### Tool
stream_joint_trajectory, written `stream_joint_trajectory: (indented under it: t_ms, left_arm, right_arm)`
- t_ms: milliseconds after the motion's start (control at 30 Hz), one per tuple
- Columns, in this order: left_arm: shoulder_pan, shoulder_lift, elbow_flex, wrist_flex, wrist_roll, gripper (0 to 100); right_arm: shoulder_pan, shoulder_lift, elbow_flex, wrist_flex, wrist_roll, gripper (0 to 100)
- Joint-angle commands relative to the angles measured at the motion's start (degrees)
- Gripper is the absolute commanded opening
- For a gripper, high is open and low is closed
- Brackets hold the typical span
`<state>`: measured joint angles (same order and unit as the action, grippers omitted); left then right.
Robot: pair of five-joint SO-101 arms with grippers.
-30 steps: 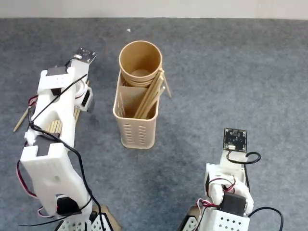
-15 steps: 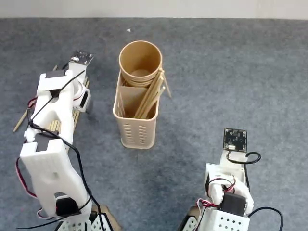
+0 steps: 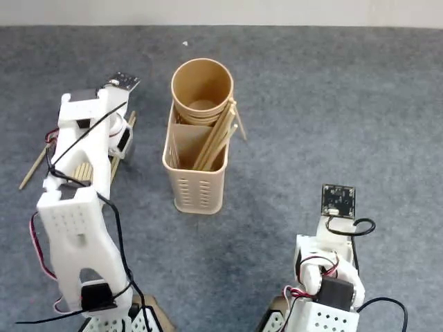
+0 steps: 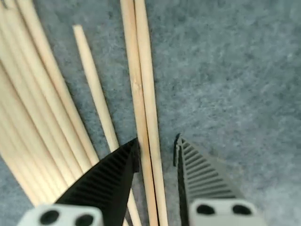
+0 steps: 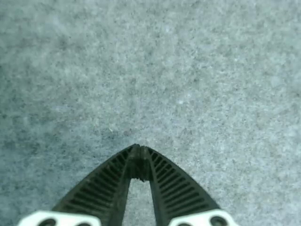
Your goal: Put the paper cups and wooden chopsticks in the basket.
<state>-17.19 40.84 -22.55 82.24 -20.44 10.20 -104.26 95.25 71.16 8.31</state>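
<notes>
**Left arm lines up on a pair of chopsticks**

Between the parted jaws of the left gripper [image 4: 156,140] lay a pair of chopsticks [image 4: 143,94], side by side on the grey carpet [image 4: 235,70]. One jaw appeared to touch the pair while the other stood a sliver off, though the wrist view left it unclear whether any squeeze had begun. Just outside the touching jaw lay a single chopstick [image 4: 94,84], and beyond it, on that same side, a bundle of chopsticks [image 4: 42,108].

Over the preceding second the left arm [image 3: 86,138] had shifted a little, uncovering a chopstick on its basket side. That probably put the jaws astride the chosen pair, so closing and lifting looked like the next step.

Well beyond the open side of the jaws, the basket had not moved. It held a stack of paper cups [image 3: 201,83] in its far compartment and the loaded chopsticks [image 3: 218,138] leaning in the near one. The right gripper [image 5: 140,153] had stayed parked over bare carpet, jaws pressed together on nothing.
</notes>
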Motion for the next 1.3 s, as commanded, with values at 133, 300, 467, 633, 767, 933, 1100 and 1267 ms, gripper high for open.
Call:
stream_joint_trajectory:
  t_ms: [133,300,467,633,767,933,1100,1267]
  left_arm:
    - [-1.2,6.9,-16.7,12.0,-0.7,0]
    - [-0.6,3.3,-26.0,17.5,-0.7,0]
    - [0.3,-7.6,-27.8,18.9,-0.3,0]
    - [1.3,-23.5,-27.8,19.0,4.0,0]
    - [4.8,-40.8,-24.7,19.1,7.1,0]
    - [18.0,-67.6,-10.2,18.5,10.4,0]
    - [28.4,-87.8,10.4,3.1,14.9,0]
    - [32.7,-93.5,29.5,-23.2,18.3,1]
  right_arm:
    - [0.4,-0.7,7.8,0.2,-0.7,0.5]
    - [0.4,-0.7,7.8,0.2,-0.7,0.5]
    - [0.4,-0.7,7.8,0.2,-0.7,0.5]
    - [0.4,-0.7,7.8,0.2,-0.7,0.5]
    - [0.4,-0.7,7.8,0.2,-0.7,0.5]
    - [0.4,-0.7,7.8,0.2,-0.7,0.5]
    - [0.4,-0.7,7.8,0.2,-0.7,0.5]
    - [0.4,-0.7,7.8,0.2,-0.7,0.5]
